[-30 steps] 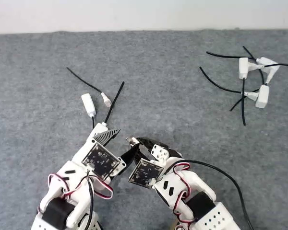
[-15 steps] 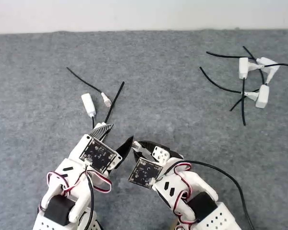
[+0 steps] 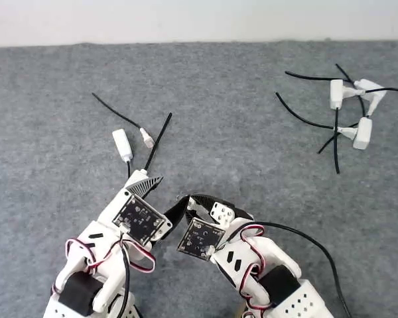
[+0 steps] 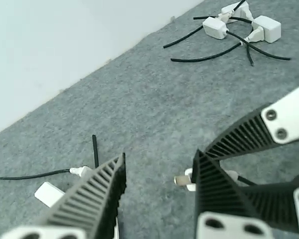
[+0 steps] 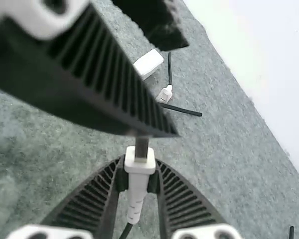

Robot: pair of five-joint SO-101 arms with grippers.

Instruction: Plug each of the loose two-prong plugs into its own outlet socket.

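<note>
My right gripper (image 3: pixel 188 203) is shut on a white two-prong plug (image 5: pixel 139 162) with a black cable, prongs pointing forward. The prongs touch one black finger (image 5: pixel 89 84) of my left gripper (image 3: pixel 162 197), which stands open just left of it. In the left wrist view the held plug (image 4: pixel 185 180) peeks out behind one finger of the left gripper (image 4: pixel 159 174). A loose white socket (image 3: pixel 122 144) and a small loose plug (image 3: pixel 146 138) lie just ahead of the left gripper. Both also show as the socket (image 4: pixel 49 193) and the plug (image 4: pixel 82 172).
At the back right lies a cluster of white plugs and sockets (image 3: pixel 351 109) with tangled black cables, also seen as the cluster (image 4: pixel 239 25). A short black cable (image 3: pixel 158 140) lies beside the small plug. The grey felt mat (image 3: pixel 239 132) ends at a white wall.
The left gripper barely moved and stayed beside the right gripper. The right gripper drew the held plug slightly back toward its base.
</note>
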